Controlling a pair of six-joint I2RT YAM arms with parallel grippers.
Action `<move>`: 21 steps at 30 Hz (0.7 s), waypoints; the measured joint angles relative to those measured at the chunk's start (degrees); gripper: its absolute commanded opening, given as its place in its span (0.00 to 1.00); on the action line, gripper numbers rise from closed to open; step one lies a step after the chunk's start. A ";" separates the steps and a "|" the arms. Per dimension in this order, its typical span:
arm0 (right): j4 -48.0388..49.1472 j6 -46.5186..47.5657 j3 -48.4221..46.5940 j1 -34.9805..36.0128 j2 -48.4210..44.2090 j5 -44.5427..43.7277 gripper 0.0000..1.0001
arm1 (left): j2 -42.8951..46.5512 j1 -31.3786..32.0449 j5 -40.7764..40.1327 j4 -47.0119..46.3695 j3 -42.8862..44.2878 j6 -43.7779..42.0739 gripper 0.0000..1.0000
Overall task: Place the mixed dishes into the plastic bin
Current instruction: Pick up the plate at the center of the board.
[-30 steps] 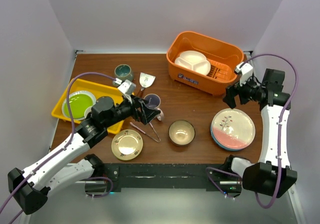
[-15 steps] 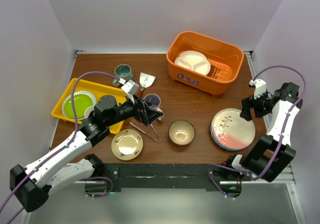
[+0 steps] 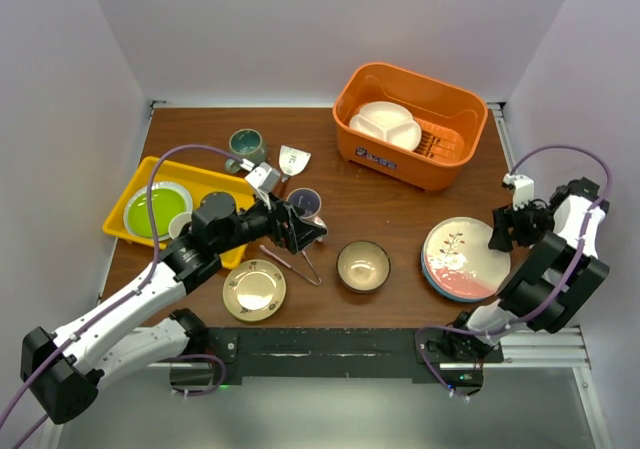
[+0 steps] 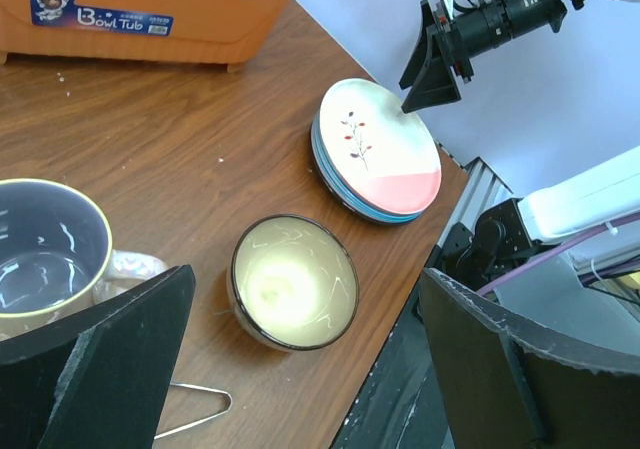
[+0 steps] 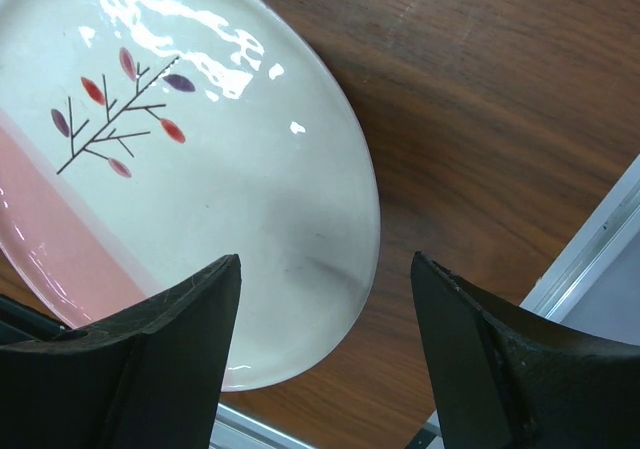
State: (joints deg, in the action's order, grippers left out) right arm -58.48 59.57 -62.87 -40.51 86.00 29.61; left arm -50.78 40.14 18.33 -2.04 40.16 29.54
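Progress is judged to be slight. Across the wooden table [image 3: 400,204], nearly all of the dishes are found outside the plastic bin [image 3: 420,172]. The bin is set at the far right, and only the white divided plate [image 3: 385,124] is seen in it, toward its left end.

The yellow tray [image 3: 205,176], at the left edge, is occupied by the lime-green plate [image 3: 155,209]. At the near right, a stack topped by the pink floral plate [image 3: 460,254] is laid close to the table's edge. The right gripper [image 3: 497,239] is held over the stack's outer rim, its jaws apart on either side of that rim and nothing clamped between them. A grasp of this plate is judged to be the step in hand.

The cream plate [image 3: 253,289] is laid at the near left, with the bronze bowl [image 3: 363,265] to its right, apart from it. The lavender mug [image 3: 305,202] is stood near the middle, and the left gripper [image 3: 308,227] is hung just beside it, spread wide and empty. The teal mug [image 3: 245,144] is stood at the far left.

One dish is thus counted as binned, and all the rest are left to be moved.
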 measured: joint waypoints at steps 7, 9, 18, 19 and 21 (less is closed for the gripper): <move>0.44 0.70 0.26 -0.17 2.99 -0.79 0.63 | -0.24 0.00 0.55 -0.09 -0.70 0.09 1.00; 0.55 0.90 0.26 -0.31 4.04 -1.20 0.61 | -0.39 0.00 0.74 -0.13 -0.70 0.09 1.00; -0.02 1.44 0.09 -0.76 6.51 -1.46 0.36 | -0.70 0.00 1.60 -0.46 -0.70 0.44 1.00; -0.17 1.49 -0.09 -0.76 6.64 -1.49 0.34 | -0.74 0.00 1.68 -0.46 -0.70 0.46 1.00; -0.09 1.60 -0.22 -0.76 6.73 -1.57 0.28 | -0.81 0.00 1.90 -0.46 -0.70 0.46 1.00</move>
State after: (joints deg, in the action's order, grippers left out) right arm -58.57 61.17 -63.09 -41.28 92.73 28.03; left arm -51.59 40.14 20.23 -2.50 39.46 30.00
